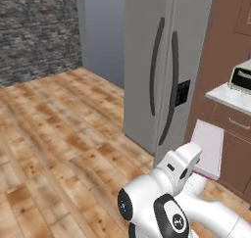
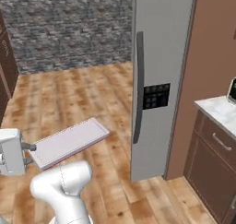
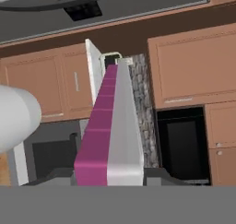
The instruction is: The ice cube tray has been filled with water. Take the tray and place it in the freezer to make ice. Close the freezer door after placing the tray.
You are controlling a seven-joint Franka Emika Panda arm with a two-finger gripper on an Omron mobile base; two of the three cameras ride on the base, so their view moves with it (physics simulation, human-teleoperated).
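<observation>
A: Presently, item one: the ice cube tray (image 2: pixel 69 142). Location?

B: Off any counter, carried in the air above the wooden floor (image 1: pixel 59 134), in front of the grey refrigerator (image 2: pixel 161 80). In the left base view it shows as a pale slab (image 1: pixel 208 149) just beyond the arm's wrist, near the brown lower cabinets (image 1: pixel 235 149).

A: Item two: the gripper (image 3: pixel 109 177). Condition?

B: Closed on the tray. In the hand view the two dark fingertips sit either side of one short end, and the tray runs straight away from them. In the right base view the hand's white body is at the tray's near end.

A: Orientation of item one?

B: Long axis in line with the gripper's reach, so the free short end leads. In the right base view that end points toward the refrigerator, roughly level, perhaps slightly raised at the far end. The hand view sees it edge-on, magenta on one face, pale on the other; that camera is rolled, so this says nothing of tilt.

A: Reason for the end-on grip?

B: Judged only: it lets the tray slide lengthwise onto a narrow shelf, and level carriage suits a tray filled with water.

A: Item three: the freezer door (image 1: pixel 147 65)?

B: The grey door with the black panel stands open; the other looks shut. The freezer is already open for the tray to go in.
</observation>
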